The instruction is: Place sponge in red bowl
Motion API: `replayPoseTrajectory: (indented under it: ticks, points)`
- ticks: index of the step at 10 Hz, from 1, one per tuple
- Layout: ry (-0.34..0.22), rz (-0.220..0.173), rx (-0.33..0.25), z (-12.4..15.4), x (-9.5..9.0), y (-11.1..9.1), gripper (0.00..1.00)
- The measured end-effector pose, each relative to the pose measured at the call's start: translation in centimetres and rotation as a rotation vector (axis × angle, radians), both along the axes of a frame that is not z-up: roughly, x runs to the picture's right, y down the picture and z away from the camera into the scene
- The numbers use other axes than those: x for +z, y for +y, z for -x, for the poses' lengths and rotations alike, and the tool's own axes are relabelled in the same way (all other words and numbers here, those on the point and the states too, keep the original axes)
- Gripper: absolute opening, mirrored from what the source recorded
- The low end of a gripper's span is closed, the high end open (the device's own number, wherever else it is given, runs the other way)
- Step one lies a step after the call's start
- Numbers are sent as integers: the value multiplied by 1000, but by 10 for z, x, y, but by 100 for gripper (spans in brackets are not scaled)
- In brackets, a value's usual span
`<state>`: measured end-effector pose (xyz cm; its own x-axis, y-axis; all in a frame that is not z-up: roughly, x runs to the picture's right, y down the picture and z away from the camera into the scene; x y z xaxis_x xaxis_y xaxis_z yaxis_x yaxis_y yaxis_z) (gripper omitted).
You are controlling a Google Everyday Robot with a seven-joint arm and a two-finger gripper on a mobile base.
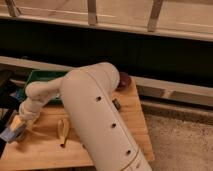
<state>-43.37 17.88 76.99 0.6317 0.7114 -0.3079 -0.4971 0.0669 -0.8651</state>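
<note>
Gripper (19, 125) low over the left end of the worktop (42, 150).

Risk: the red bowl (124, 80) sits well apart from the jaws, across the worktop and half hidden behind the arm's own bulk. On a long carry a poor hold could drop the sponge (10, 134) short. The sweep could also knock the banana (62, 131), which lies near the jaws on the bowl side.

Sponge right at the jaws, on their outer side, touching or nearly. Clenched on it or released: cannot tell.

The light wooden plank surface (45, 152) looks matt and grained. The bulky cream robot arm (100, 120) is smooth, satin plastic, down to its gripper (14, 131) at the surface's near left.
</note>
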Motion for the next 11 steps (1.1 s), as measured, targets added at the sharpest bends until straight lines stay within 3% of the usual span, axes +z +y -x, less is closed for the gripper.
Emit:
replayPoseTrajectory:
  ticks: [4, 5, 11]
  points:
    - [12, -25, 18, -7, -6, -7, 4]
    - [14, -37, 27, -9, -9, -11, 0]
    - [13, -109, 75, -25, -34, -41, 0]
